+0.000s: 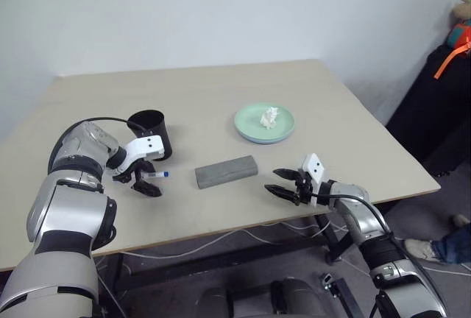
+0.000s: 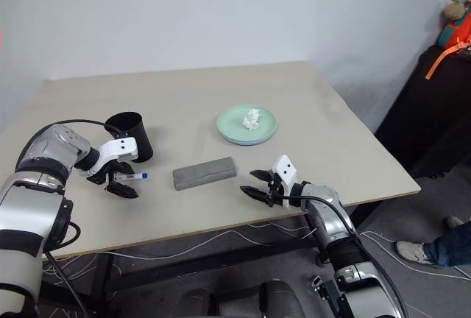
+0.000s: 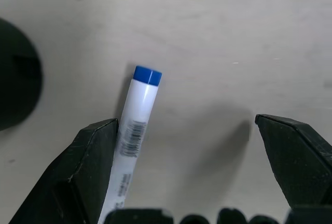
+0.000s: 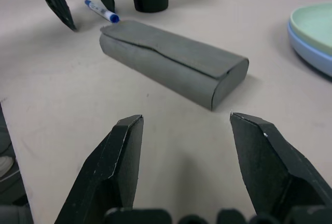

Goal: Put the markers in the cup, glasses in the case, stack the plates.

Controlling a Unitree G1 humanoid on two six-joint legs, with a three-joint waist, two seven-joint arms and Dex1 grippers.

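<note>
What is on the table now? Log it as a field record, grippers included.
marker: lying on table by the cup
left gripper: open, straddling marker
right gripper: open, empty, facing case
case: shut, table centre
plates: stacked, mint green on light blue
paper wad: on top plate
table

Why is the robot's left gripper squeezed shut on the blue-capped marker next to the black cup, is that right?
Not quite. The left gripper is open, not squeezed shut. In the left wrist view its two black fingers stand wide apart over the table, and the blue-capped marker lies on the table against one finger, not clamped. The rest is right: the marker does lie next to the black cup.
</note>
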